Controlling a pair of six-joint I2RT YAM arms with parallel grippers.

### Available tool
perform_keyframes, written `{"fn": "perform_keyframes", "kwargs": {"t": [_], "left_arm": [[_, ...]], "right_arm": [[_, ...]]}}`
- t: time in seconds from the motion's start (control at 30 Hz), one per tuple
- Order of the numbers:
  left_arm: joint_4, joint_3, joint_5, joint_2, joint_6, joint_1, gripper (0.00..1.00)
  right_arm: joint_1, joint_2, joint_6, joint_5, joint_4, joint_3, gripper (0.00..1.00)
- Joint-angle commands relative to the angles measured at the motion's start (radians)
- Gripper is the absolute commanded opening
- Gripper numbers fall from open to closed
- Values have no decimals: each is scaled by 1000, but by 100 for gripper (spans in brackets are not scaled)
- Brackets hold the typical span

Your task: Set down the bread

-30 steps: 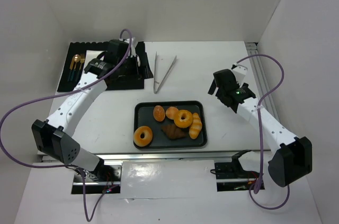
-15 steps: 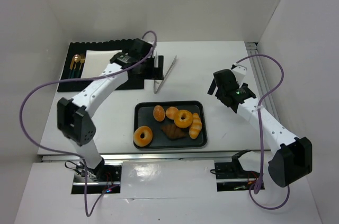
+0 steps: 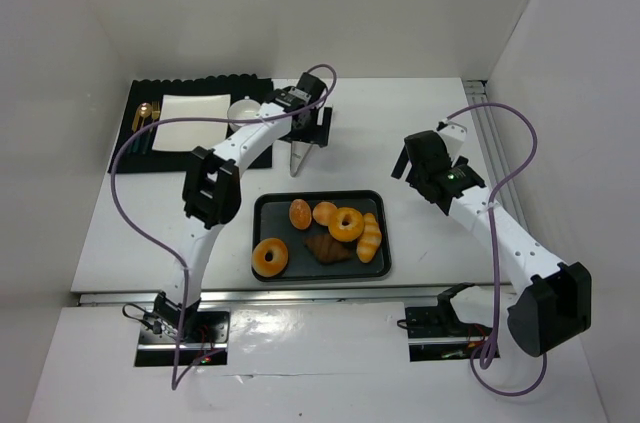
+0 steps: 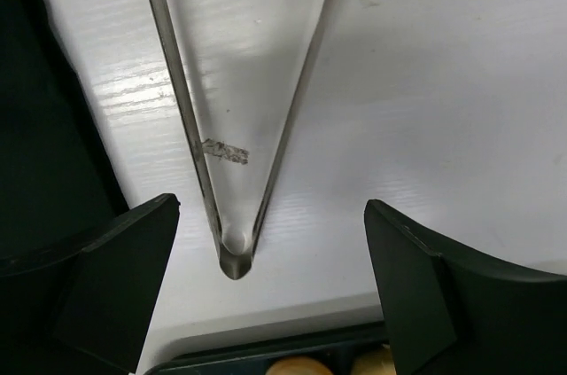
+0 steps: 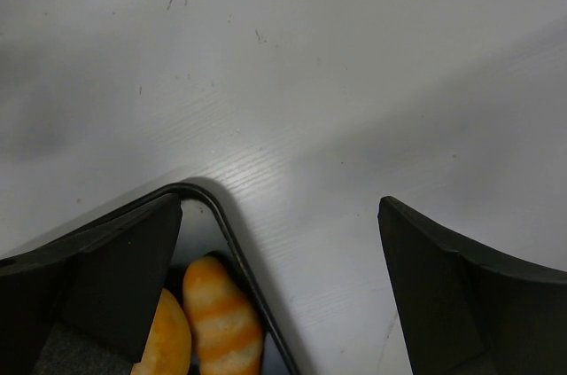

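- Bread (image 3: pixel 300 214) is two small, round, golden-orange buns lying side by side at the far edge of a black tray (image 3: pixel 262 239). The second bun (image 3: pixel 325 212) sits against a ring donut (image 3: pixel 346 224).
- On the same tray are another ring donut (image 3: pixel 269 257) at the near left, a brown pastry (image 3: pixel 327 248) in the middle, and a long pale ridged roll (image 3: pixel 370 238) along the right side.
- The left gripper (image 4: pixel 270 211) hangs over the metal tongs (image 4: pixel 235 255), which lie on the white table (image 3: pixel 400 103) just beyond the tray. Its fingers (image 4: pixel 115 286) are spread wide, one on each side of the tongs' joined end, and neither touches it.
- The right gripper (image 5: pixel 282 207) hovers above bare table near the tray's far right corner. Its fingers (image 5: pixel 443 295) are spread apart with nothing between them.
- A black mat (image 3: pixel 125 148) at the far left carries a white napkin (image 3: pixel 190 108), a small white bowl (image 3: pixel 243 113) and gold cutlery (image 3: pixel 146 118).
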State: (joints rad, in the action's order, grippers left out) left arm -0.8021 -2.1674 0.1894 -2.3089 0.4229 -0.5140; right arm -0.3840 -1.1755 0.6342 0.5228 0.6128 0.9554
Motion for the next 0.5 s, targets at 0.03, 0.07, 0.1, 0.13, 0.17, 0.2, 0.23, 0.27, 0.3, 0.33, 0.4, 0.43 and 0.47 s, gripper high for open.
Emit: {"fn": "perform_keyframes", "kwargs": {"t": [0.03,0.07,0.1,0.13,0.17,0.2,0.23,0.27,0.3,0.33,0.4,0.43,0.47], "left_arm": [[-60,-52,81,-49,-39,11,99],[-48,-43,81,-49,-39,11,99],[-30,-31,71,-49,-39,22,99],[-29,-11,61,-59,-39,22,99],[-16,-11,48,-60,-39,32,99],[-5,-11,48,-69,-39,32,99],[-5,-11,39,-78,-39,32,99],[-5,-11,39,-96,-39,32,99],[-5,-11,39,-107,-39,32,99],[-5,-25,39,-116,-39,32,99],[-5,-37,39,-144,-50,32,99],[-5,-46,39,-144,-50,32,99],[-5,-61,39,-159,-50,43,99]], "right_arm": [[-7,10,-10,39,-39,-3,99],[-7,10,-10,39,-39,-3,99],[-7,10,-10,39,-39,-13,99],[-7,10,-10,39,-39,-14,99],[-7,10,-22,26,-53,-24,99],[-7,10,-22,16,-67,-24,99],[-7,10,-31,0,-67,-24,99],[-7,10,-31,0,-80,-33,99],[-7,10,-31,-12,-81,-33,99],[-7,10,-31,-12,-93,-33,99],[-7,10,-31,-21,-93,-43,99],[-7,10,-31,-21,-93,-43,99],[-7,19,-31,-21,-93,-43,99]]}}
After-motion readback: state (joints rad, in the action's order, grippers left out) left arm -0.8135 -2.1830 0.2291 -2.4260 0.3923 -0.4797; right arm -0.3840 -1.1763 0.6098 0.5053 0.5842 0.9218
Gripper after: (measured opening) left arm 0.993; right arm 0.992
